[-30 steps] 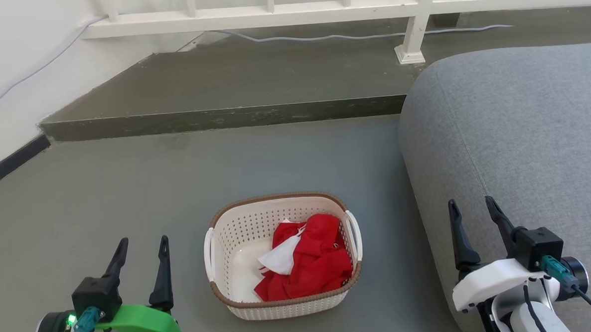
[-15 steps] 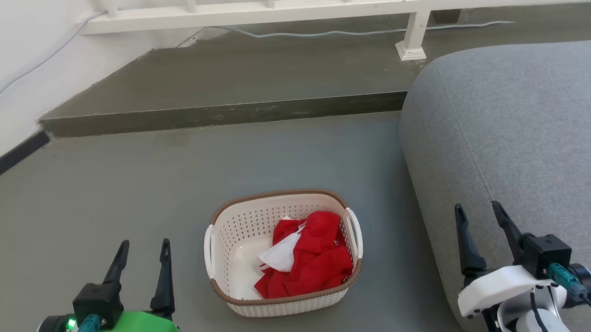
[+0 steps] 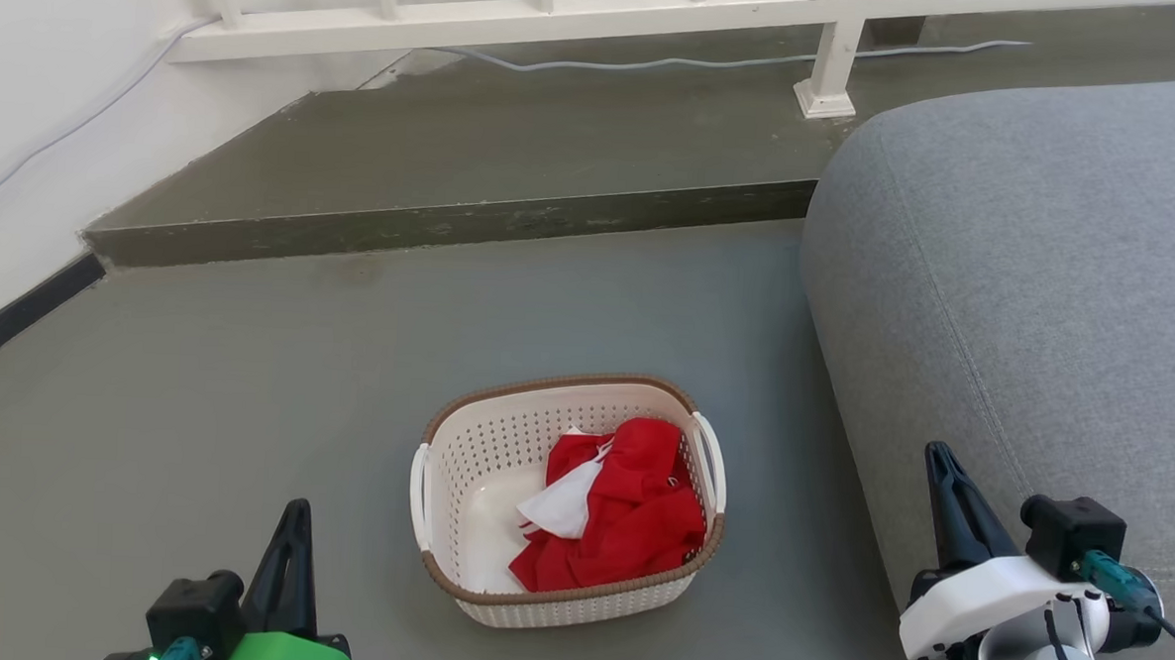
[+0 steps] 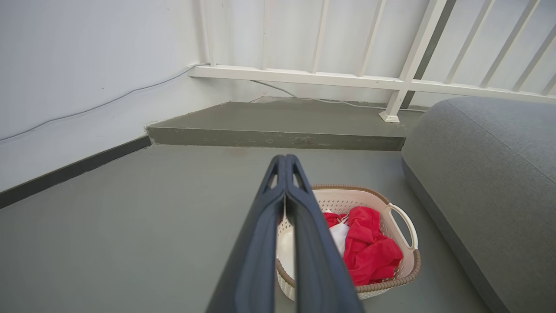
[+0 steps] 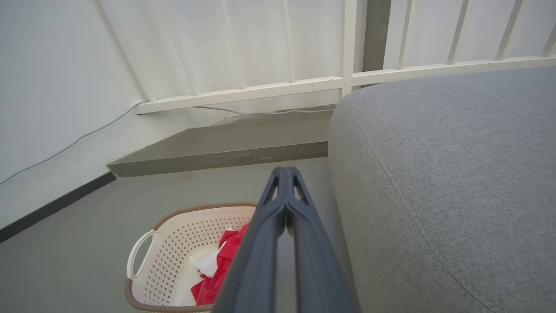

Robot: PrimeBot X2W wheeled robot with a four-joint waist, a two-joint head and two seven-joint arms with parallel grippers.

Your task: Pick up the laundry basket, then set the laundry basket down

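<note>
At the far left a white wall (image 3: pixel 22 97) meets the grey floor (image 3: pixel 229 374) along a black skirting strip (image 3: pixel 18 315). A thin grey cable (image 3: pixel 70 134) runs across the wall. Behind the floor lies a raised concrete step (image 3: pixel 476 157), carrying a white railing (image 3: pixel 522 15) with a second cable (image 3: pixel 659 63) along its foot.

The left gripper (image 3: pixel 294 516) sits at the lower left of the head view above a green wrist cover (image 3: pixel 276 654). Its jaws are pressed together to one point and hold nothing. Bare floor lies between it and the basket. In the left wrist view its fingers (image 4: pixel 260 243) cross in front of the basket's left part.

The laundry basket (image 3: pixel 503 440) stands upright on the floor at the centre. It has cream perforated walls, a brown rim (image 3: pixel 556 380) and a white handle on each short side. Red cloth (image 3: pixel 639 516) is heaped in its right half, and a piece of white cloth (image 3: pixel 562 505) lies against it toward the middle. The left half shows the basket's bare bottom.

A strip of floor parts the basket's right handle (image 3: pixel 716 467) from the grey sofa (image 3: pixel 1026 270), whose rounded corner takes up the right side. The right gripper (image 3: pixel 939 462) shows at the lower right, seen against the sofa's front face. Its jaws are also pressed together and empty, and it is well apart from the basket. In the right wrist view the sofa lies just to the right of that gripper's fingers (image 5: pixel 260 252), with the basket low on their left.
</note>
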